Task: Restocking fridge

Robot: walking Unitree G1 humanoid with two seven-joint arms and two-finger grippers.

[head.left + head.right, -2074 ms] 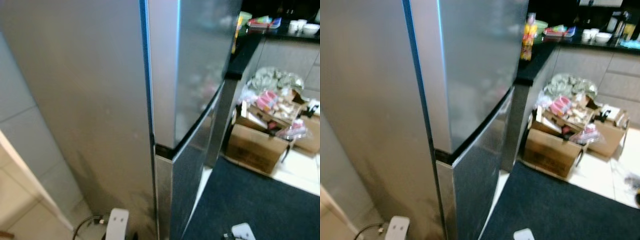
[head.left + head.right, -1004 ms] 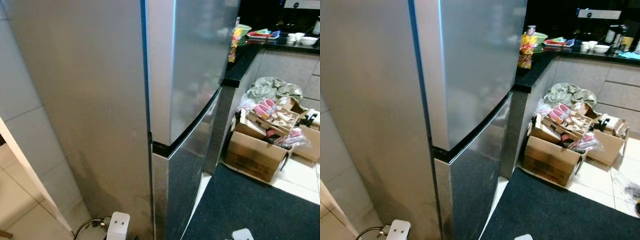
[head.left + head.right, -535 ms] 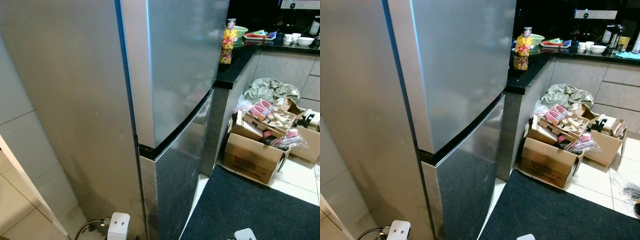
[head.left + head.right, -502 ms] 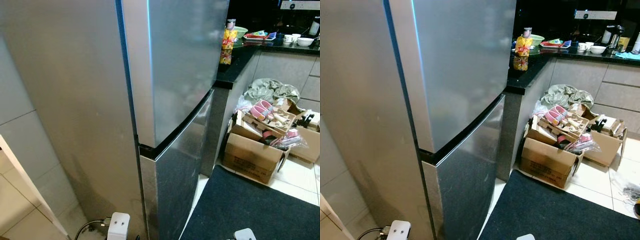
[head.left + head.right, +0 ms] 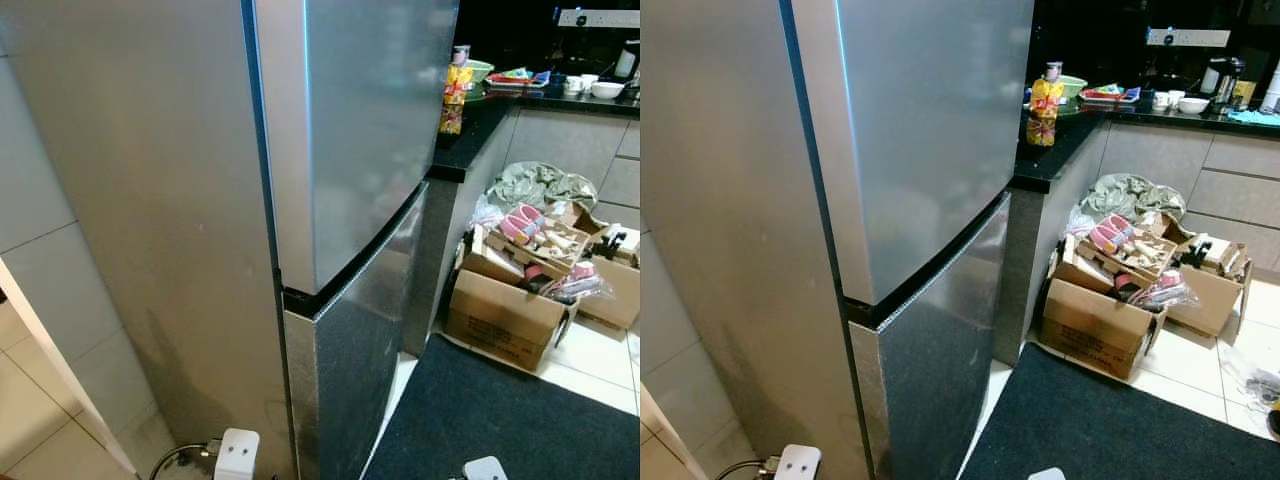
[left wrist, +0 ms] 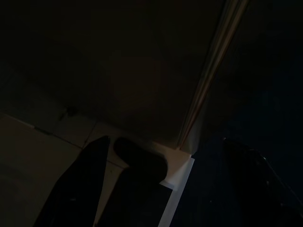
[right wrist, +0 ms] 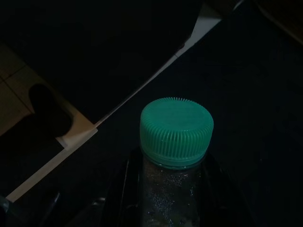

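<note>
While a green-capped bottle (image 7: 176,156) sits upright between the right gripper's (image 7: 163,189) black fingers, held at the neck just below the cap, nothing is in the fridge (image 5: 920,150) yet. Both its doors, upper and lower, are closed, so I judge the task barely started: open a door, place the bottle, close up. The bottle hangs low at the robot's right side, over the dark mat (image 5: 1120,420), just beside the fridge's lower door and not touching it. The left gripper (image 6: 104,184) hangs idle near the fridge's base over the floor tiles; the view is too dark to tell whether its fingers are apart or together. Beyond the fridge, a black bench (image 5: 1060,140) carries a yellow snack packet (image 5: 1042,110) and dishes. Below it, cardboard boxes (image 5: 1095,320) of clutter sit on the floor.
</note>
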